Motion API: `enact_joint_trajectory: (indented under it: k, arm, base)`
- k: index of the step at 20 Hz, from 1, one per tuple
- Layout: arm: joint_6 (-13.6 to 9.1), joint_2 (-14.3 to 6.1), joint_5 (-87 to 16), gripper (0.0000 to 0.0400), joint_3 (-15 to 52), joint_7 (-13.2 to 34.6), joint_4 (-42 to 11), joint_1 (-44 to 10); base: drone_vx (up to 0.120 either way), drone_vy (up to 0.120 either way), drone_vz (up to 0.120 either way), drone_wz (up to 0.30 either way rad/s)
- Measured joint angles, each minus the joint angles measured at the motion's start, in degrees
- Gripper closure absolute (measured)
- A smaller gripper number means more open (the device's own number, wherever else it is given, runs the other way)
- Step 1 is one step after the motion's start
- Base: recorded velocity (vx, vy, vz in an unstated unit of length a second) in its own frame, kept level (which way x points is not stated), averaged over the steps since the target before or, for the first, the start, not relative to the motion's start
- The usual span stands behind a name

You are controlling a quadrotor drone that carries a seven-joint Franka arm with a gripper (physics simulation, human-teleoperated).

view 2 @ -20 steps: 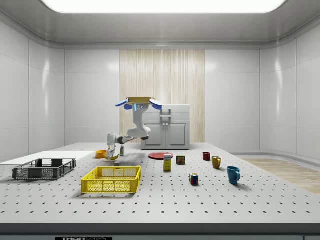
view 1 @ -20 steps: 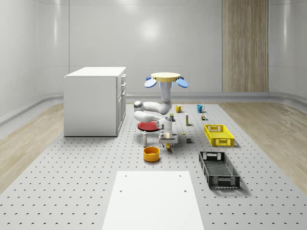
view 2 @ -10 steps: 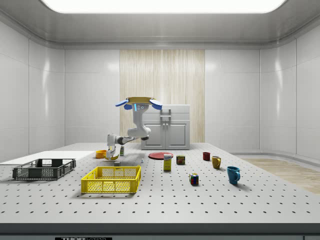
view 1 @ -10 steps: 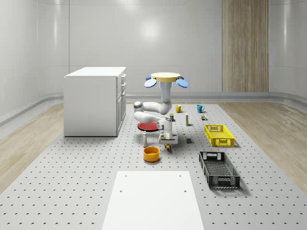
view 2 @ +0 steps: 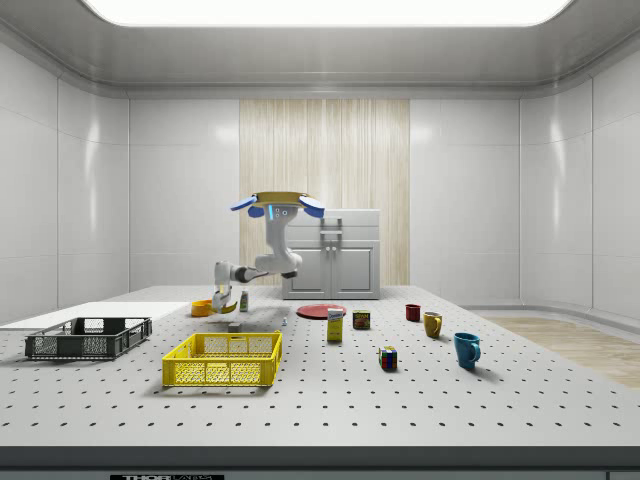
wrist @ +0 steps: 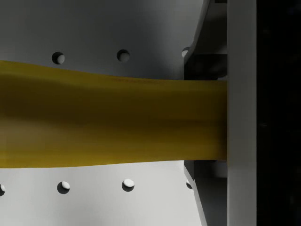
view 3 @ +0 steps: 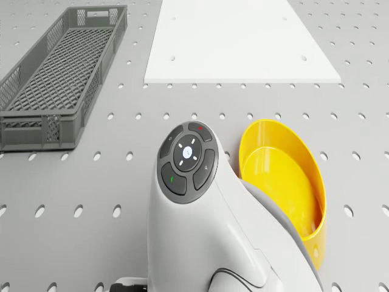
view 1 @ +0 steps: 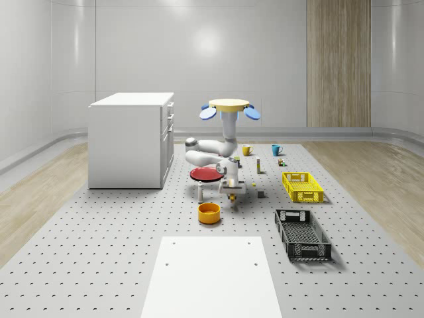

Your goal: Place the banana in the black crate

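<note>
The drone hovers above the tabletop, over the red plate; its gripper is clamped on the banana, lifted just clear of the surface beside the orange bowl; the wrist view shows the grasp close up; the drone view shows the black crate well apart.

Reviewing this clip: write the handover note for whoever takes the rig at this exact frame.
Gripper: shut on the banana, carried clear of the table beside the orange bowl.
Drone: hovering above the table's middle, near the red plate, arm reaching down and forward.
Black crate: on the table toward the whole-scene view's right, nothing visible in it.
Done: banana grasped and off the table.
Left: carry it over the black crate, lower, release.
</note>
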Motion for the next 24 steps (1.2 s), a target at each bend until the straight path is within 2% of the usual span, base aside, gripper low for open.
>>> enact_joint_trajectory:
  k: [7, 20, 24]
  arm:
    - [-0.8, 0.0, 2.5, 0.0202, 2.6, -1.1, -0.5, 0.2]
    - [-0.9, -0.2, 3.3, 0.0202, 3.4, -1.7, -0.6, 0.2]
    - [-0.8, -0.3, 3.3, 0.0202, 3.5, -1.7, -0.6, 0.2]
  base:
    - [0.120, 0.120, 0.120, 0.000]
    - [0.120, 0.120, 0.120, 0.000]
    - [0.120, 0.120, 0.000, 0.000]
